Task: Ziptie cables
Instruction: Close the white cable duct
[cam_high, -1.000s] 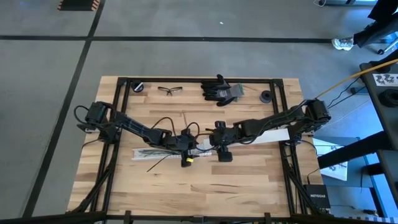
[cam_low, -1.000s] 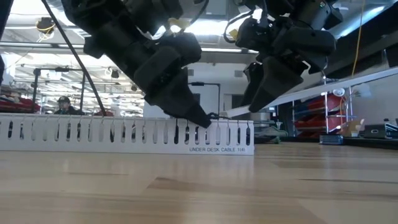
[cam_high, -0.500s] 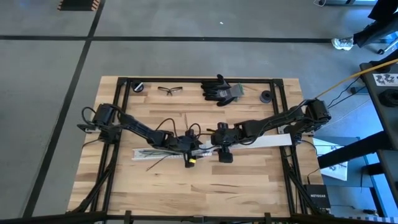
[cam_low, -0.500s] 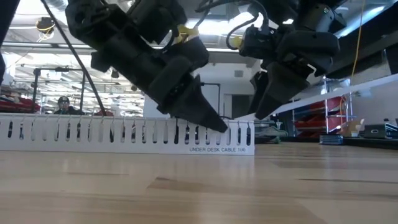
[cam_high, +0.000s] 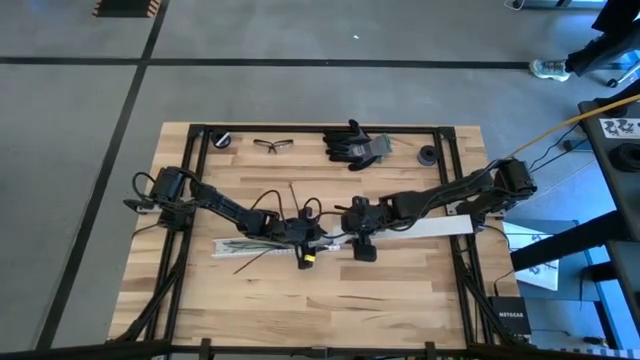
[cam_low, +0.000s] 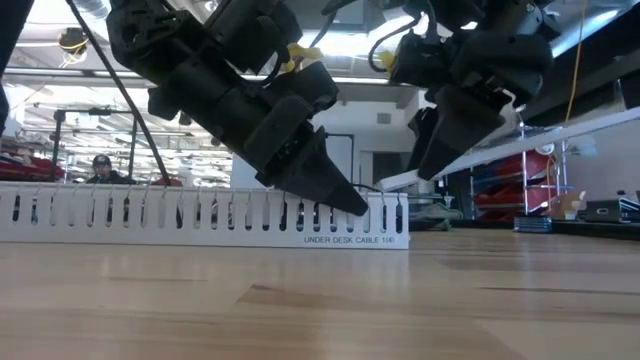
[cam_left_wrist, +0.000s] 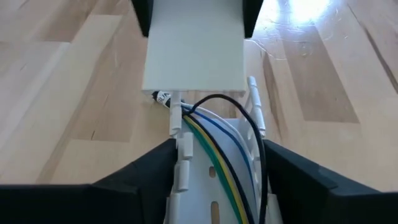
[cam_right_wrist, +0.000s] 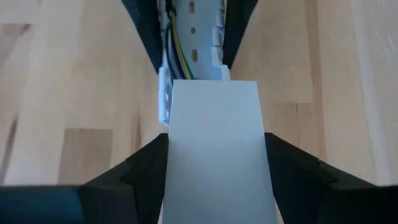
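Note:
A white slotted rail (cam_high: 260, 247) (cam_low: 200, 215) lies flat on the table. The cables (cam_left_wrist: 217, 168), black, blue, yellow and green, run along inside it, and one dark wire (cam_high: 250, 262) trails out toward the near edge. My left gripper (cam_left_wrist: 217, 149) (cam_high: 308, 243) is at the rail's right end, with a finger on each side of it. My right gripper (cam_right_wrist: 214, 140) (cam_high: 352, 236) is shut on a long flat white strip (cam_high: 430, 226) (cam_left_wrist: 193, 50). The strip's left end hangs just beyond the rail's right end. My left gripper has the rail's right end between its two fingers, one against each outer wall (cam_left_wrist: 180, 155). The fingers slant down from the table's left and lie along the rail, which stays on the table. My right gripper pinches the strip by its two long edges (cam_right_wrist: 177, 155), near its left end. Its fingers slant down from the table's right and lie along the strip. The strip is lifted clear, its left end (cam_low: 385, 181) low and the rest rising toward the right.
At the far edge lie black gloves (cam_high: 352, 143), safety glasses (cam_high: 270, 146), a black roll (cam_high: 428, 155) and a small black disc (cam_high: 220, 139). A black frame (cam_high: 200, 150) borders the table. The wood near the front edge is bare. A person (cam_low: 102, 168) sits far behind.
My left gripper has dipped and moved a little toward the table's right, down onto the rail's right end. My right gripper has moved slightly toward the table's right with the strip, whose left end stays just beyond the rail.

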